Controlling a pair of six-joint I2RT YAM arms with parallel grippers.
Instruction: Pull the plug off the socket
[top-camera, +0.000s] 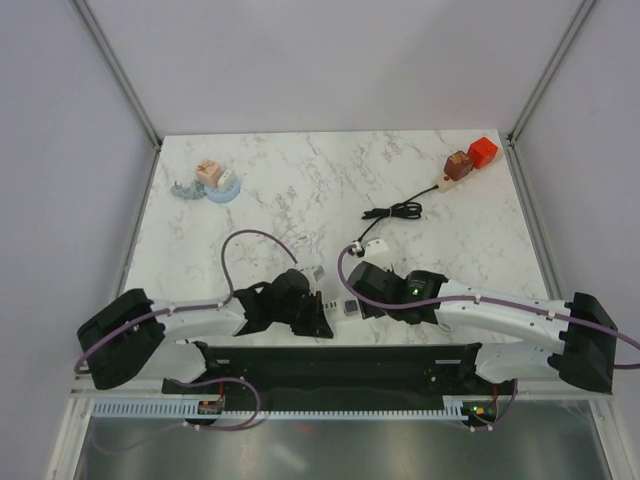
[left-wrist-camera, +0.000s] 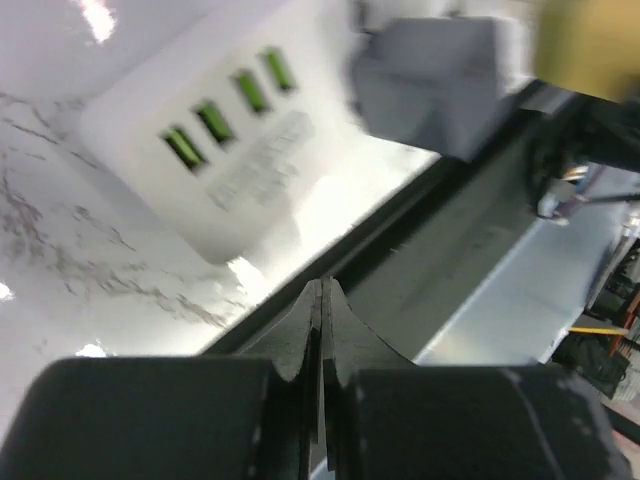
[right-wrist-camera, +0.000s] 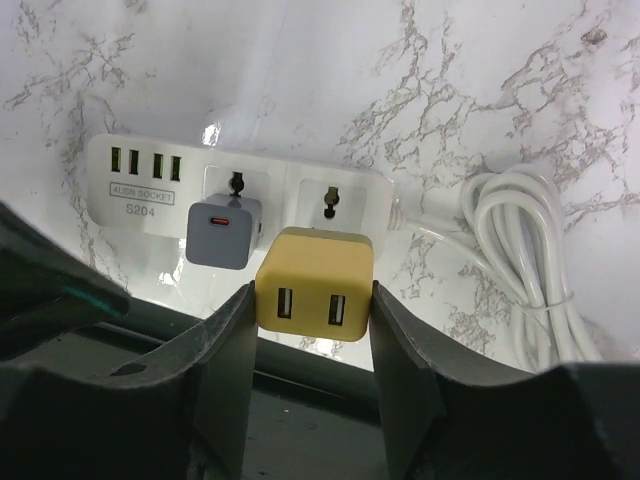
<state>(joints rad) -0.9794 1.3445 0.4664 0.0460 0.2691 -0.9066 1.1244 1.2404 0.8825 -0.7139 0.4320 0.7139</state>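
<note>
A white power strip (right-wrist-camera: 150, 175) lies on the marble table near its front edge. A grey plug (right-wrist-camera: 224, 232) sits in its left outlet. My right gripper (right-wrist-camera: 312, 300) is shut on a yellow two-port USB plug (right-wrist-camera: 315, 285), one finger on each side, over the right outlet. The plug's prongs are hidden, but it is clear of the socket. My left gripper (left-wrist-camera: 324, 300) is shut and empty just left of the strip (left-wrist-camera: 230, 140), over the table's front edge. In the top view both grippers meet around the strip (top-camera: 330, 300).
The strip's white cord (right-wrist-camera: 520, 260) is coiled to its right. A black cable (top-camera: 395, 211) lies mid-table. A second strip with a brown and a red plug (top-camera: 470, 158) sits at the back right. An adapter on a blue dish (top-camera: 212, 180) sits at the back left.
</note>
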